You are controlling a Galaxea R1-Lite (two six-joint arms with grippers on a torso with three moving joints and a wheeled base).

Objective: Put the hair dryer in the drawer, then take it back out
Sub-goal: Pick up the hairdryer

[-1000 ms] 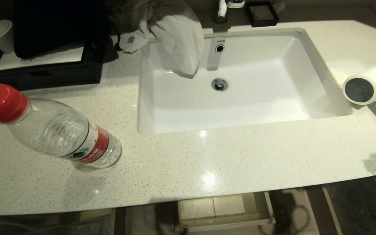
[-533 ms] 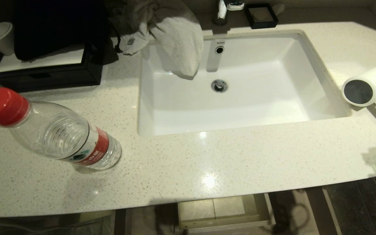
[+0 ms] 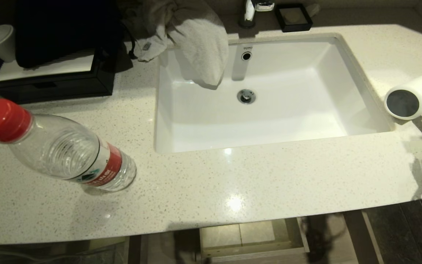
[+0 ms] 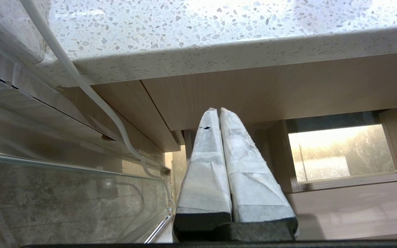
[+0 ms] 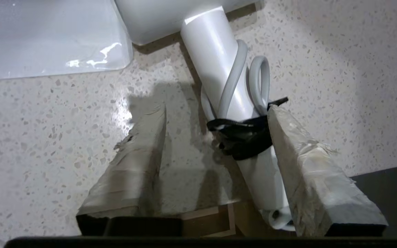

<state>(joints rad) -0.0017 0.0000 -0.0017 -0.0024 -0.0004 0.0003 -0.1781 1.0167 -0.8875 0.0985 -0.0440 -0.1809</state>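
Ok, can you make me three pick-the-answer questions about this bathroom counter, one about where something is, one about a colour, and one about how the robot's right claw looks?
1. Where does the small white hair dryer lie?
A. inside the white rectangular sink
B. on the speckled stone counter, right of the sink
C. in the light wood drawer

2. What colour is the cap on the clear plastic water bottle?
A. red
B. blue
C. green

3. How is the right gripper?
A. shut with nothing in it
B. squeezing the bottle
C. open, fingers either side of the dryer's handle

Answers:
1 B, the head view shows it on the counter beside the sink's right rim.
2 A, the cap is bright red.
3 C, the right wrist view shows a wide gap between the fingers, with the handle and its tied cord in it.
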